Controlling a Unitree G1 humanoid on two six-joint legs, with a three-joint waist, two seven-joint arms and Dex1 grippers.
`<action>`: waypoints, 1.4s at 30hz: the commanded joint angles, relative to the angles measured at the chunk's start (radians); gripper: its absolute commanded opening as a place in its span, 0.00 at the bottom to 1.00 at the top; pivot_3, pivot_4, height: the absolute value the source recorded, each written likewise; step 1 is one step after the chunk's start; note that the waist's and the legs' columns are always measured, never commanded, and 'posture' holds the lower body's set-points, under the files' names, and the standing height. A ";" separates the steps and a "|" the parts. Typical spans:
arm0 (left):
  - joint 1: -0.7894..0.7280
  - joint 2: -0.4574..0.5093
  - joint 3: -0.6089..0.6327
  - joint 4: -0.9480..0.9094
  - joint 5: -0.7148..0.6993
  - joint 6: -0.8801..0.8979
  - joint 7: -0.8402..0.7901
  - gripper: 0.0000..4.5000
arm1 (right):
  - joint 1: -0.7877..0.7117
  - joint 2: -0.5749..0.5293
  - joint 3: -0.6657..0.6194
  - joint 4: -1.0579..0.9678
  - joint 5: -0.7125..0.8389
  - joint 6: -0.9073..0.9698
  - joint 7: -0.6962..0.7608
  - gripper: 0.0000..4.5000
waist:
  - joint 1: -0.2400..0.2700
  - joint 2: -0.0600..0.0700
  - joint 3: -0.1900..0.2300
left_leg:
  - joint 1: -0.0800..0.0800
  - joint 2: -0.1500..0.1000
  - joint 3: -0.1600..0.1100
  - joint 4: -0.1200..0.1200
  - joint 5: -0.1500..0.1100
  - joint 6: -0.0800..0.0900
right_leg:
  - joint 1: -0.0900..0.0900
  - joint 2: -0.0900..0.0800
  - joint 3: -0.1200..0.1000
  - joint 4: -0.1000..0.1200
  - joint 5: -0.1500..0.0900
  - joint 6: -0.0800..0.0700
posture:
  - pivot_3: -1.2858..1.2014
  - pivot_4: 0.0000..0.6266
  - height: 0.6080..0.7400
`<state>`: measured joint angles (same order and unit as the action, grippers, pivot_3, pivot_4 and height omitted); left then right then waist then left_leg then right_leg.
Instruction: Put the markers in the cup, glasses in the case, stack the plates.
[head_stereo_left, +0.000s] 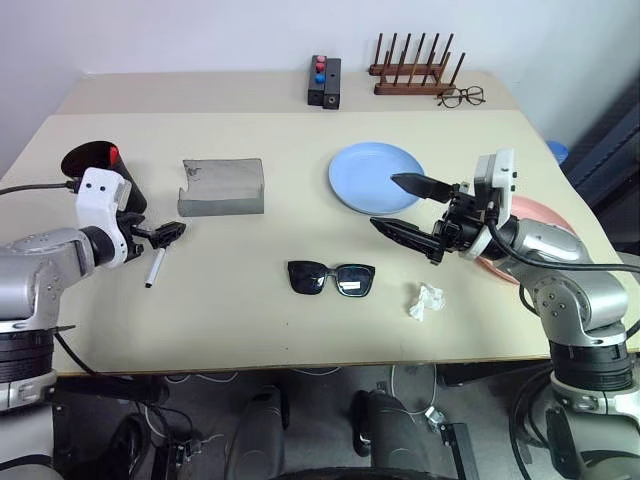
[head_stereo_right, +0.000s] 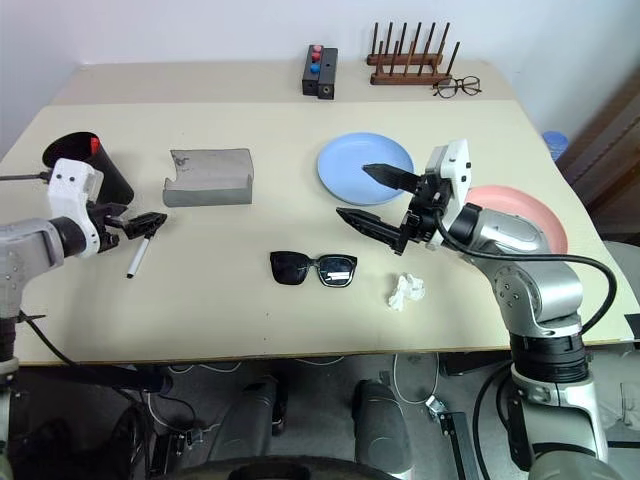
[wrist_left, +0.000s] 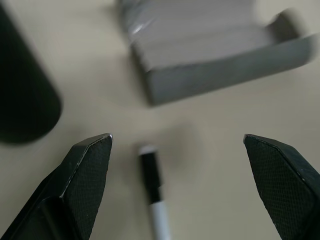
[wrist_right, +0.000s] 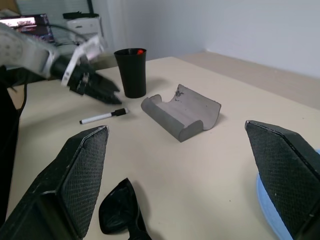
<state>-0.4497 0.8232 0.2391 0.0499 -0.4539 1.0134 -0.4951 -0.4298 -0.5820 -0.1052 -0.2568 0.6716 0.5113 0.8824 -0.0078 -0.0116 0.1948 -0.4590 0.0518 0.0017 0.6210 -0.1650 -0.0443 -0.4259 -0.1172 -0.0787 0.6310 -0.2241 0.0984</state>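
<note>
A white marker with a black cap (head_stereo_left: 155, 268) lies on the table. My left gripper (head_stereo_left: 168, 234) hovers just above its cap end, open, with the marker (wrist_left: 152, 190) between the spread fingers. The black cup (head_stereo_left: 92, 162) stands beside that gripper, with a red marker cap (head_stereo_left: 113, 153) showing inside its rim. The grey case (head_stereo_left: 222, 185) lies open nearby. Black sunglasses (head_stereo_left: 332, 277) rest at the table's front centre. My right gripper (head_stereo_left: 383, 200) hangs open and empty over the near edge of the blue plate (head_stereo_left: 370, 165). The pink plate (head_stereo_right: 525, 212) lies behind my right arm.
A crumpled white paper scrap (head_stereo_left: 427, 300) lies right of the sunglasses. At the back stand a wooden rack (head_stereo_left: 412, 72), wire-framed eyeglasses (head_stereo_left: 461, 96) and a black box (head_stereo_left: 324, 82) with red and blue knobs. The table's right edge runs just past the pink plate.
</note>
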 joint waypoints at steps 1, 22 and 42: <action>-0.089 0.006 -0.013 0.085 0.018 0.074 0.015 0.97 | -0.006 0.008 -0.011 -0.035 0.000 -0.026 -0.006 1.00 | 0.001 0.000 0.000 | 0.000 0.000 0.000 0.000 0.000 0.000 | 0.000 0.000 0.000 0.000 0.000 0.000 | 0.52 0.24 1.00; -0.276 0.130 -0.280 0.176 0.031 0.411 -0.169 0.97 | 0.013 0.020 -0.020 -0.055 0.006 -0.032 -0.038 1.00 | -0.003 0.000 0.000 | 0.000 0.000 -0.001 0.000 0.000 0.000 | 0.000 0.000 0.000 0.000 0.000 0.000 | 0.52 0.24 1.00; -0.277 0.121 -0.331 0.247 0.073 0.365 -0.198 0.02 | 0.028 0.023 -0.022 -0.061 -0.006 -0.049 -0.057 1.00 | 0.014 0.001 -0.001 | 0.000 0.000 0.000 0.001 0.000 0.000 | 0.000 0.000 0.000 0.000 -0.001 -0.002 | 0.52 0.24 1.00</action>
<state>-0.7371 0.9580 -0.0858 0.3067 -0.3773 1.3654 -0.6787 -0.3902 -0.5506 -0.1038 -0.2790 0.6583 0.4743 0.8268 0.0061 -0.0108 0.1942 -0.4594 0.0514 0.0013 0.6216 -0.1650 -0.0444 -0.4262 -0.1176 -0.0787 0.6311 -0.2255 0.0961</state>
